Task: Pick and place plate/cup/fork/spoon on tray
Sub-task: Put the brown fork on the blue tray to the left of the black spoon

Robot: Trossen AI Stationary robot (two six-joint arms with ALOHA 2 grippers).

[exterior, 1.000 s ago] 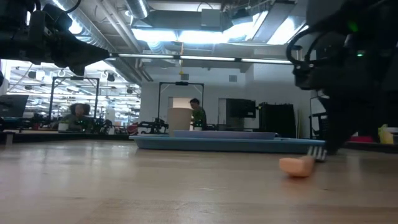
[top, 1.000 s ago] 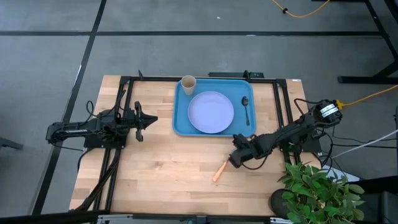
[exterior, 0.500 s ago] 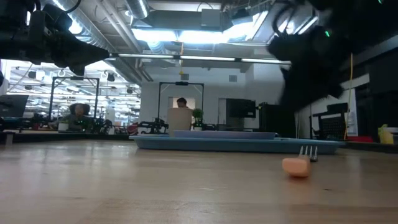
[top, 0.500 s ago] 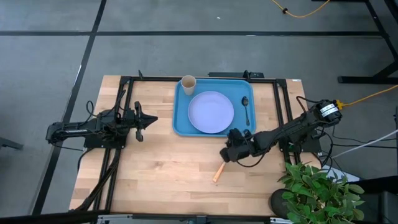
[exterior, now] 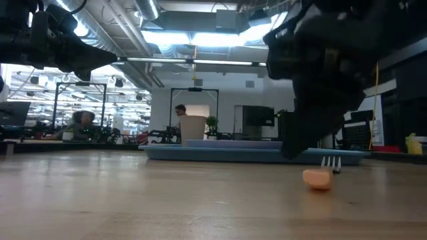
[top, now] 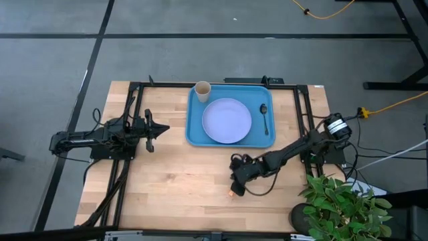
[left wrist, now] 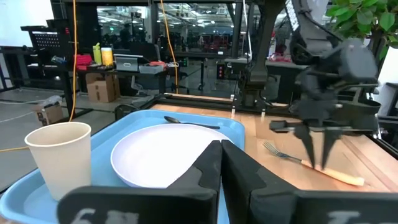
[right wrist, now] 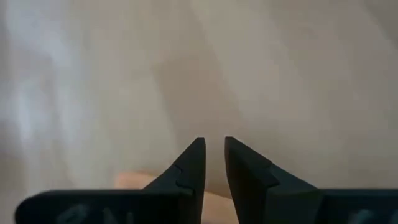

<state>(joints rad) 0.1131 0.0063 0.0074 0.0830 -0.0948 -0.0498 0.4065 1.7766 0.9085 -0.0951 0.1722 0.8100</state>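
The orange-handled fork (left wrist: 311, 163) lies flat on the wood, near side of the blue tray (top: 194, 134). Only its handle end (top: 230, 194) shows from above. My right gripper (top: 235, 182) hangs over the fork, fingers pointing down and a little apart (right wrist: 212, 149); whether they touch the handle I cannot tell. The lavender plate (top: 227, 120), the tan cup (top: 202, 90) and the dark spoon (top: 265, 117) rest on the tray. My left gripper (top: 164, 129) waits shut, left of the tray.
A leafy plant (top: 344, 204) stands at the table's near right corner. Black frame rails (top: 134, 107) run along the table's left and right sides. Bare wood (top: 174, 187) lies near and left of the fork.
My right gripper has moved toward the table's left and near edges, from beside the fork's head to above the fork, and now covers most of it in the high view. The fork stays on the table.
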